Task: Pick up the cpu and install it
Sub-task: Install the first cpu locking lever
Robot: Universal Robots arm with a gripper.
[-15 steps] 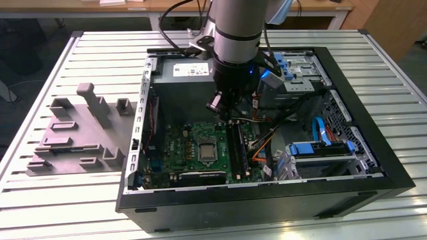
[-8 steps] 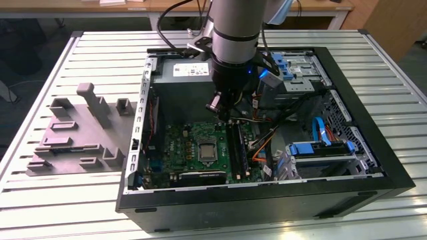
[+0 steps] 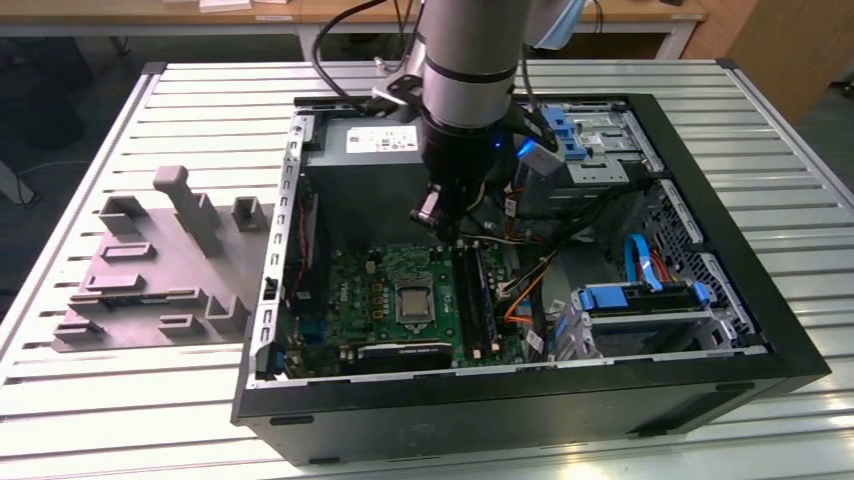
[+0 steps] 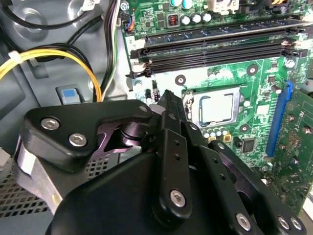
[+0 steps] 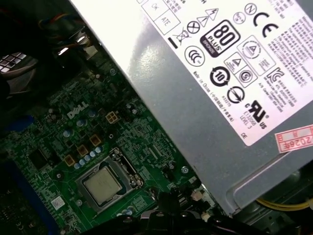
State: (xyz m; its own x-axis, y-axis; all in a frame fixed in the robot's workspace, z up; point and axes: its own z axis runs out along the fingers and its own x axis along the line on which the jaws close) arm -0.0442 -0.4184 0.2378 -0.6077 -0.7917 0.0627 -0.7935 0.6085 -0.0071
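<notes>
The cpu [image 5: 102, 185], a pale silvery square chip, lies flat inside the metal-framed socket [image 5: 108, 166] on the green motherboard [image 5: 54, 142]. In the second wrist view the cpu [image 4: 217, 108] also rests in the socket [image 4: 239, 105], just beyond my black fingers [image 4: 168, 115]. My gripper [image 4: 165, 94] is shut, its fingertips pressed together with nothing visible between them. In the exterior view the gripper [image 3: 447, 218] hangs inside the open computer case [image 3: 747, 330], above the board and a little behind the socket [image 3: 407, 300].
A grey power supply [image 5: 220, 73] stands close beside the gripper. Black RAM slots [image 4: 215, 49], yellow and black cables [image 4: 58, 56] and blue drive brackets [image 3: 641, 295] crowd the case. A grey plastic fixture [image 3: 160, 270] lies on the slatted table at the exterior view's left.
</notes>
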